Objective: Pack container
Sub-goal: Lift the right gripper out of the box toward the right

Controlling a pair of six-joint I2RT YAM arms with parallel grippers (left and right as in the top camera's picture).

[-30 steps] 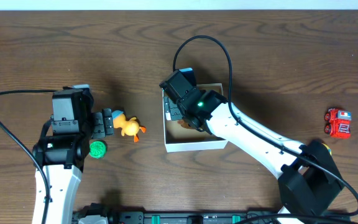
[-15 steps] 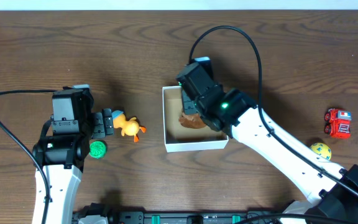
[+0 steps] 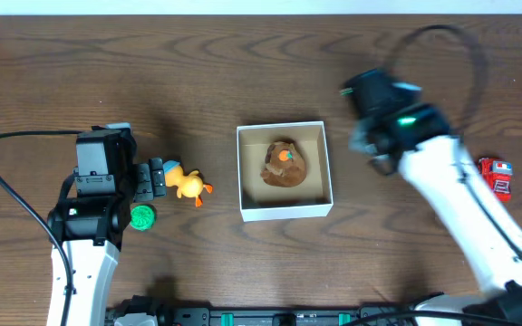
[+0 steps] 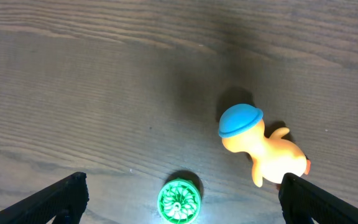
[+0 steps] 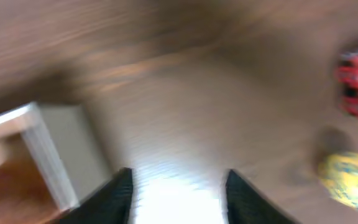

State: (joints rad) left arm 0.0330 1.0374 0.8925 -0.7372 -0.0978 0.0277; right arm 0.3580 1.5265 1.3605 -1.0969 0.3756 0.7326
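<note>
Moved since a second ago: the right gripper (image 5: 174, 198), then above the container (image 3: 285, 213), has swung out to the container's right and is blurred with motion. The brown plush toy (image 3: 285, 165) it covered now lies in plain sight.

Right gripper: fingers (image 5: 118, 194) parted, bare wood between them, nothing held.

Left gripper (image 4: 182, 186): fingers (image 4: 64, 198) spread wide and empty, hovering left of the container, in the same place as before.

Green ridged disc (image 3: 142, 216): far left of the container, lying between the left fingers in the wrist view.

Orange duck with blue cap (image 3: 187, 184): on its side, left of the container and apart from it, near the disc but not touching it.

Container: square, white outside, tan inside, open-topped, upright at the middle of the wooden table (image 3: 397, 272).

Brown plush toy: inside the container, roughly central, with an orange patch uppermost.

Red toy truck (image 3: 494, 177): well to the right of the container.

Yellow speckled ball (image 5: 352, 179): right of the container, near the truck; the arm hides it from overhead.

Progress, as a judgement: one toy packed and four out on the table, so the job is in its early part. The right arm looks bound for the truck or ball, and the left sits ready over the disc and duck.
</note>
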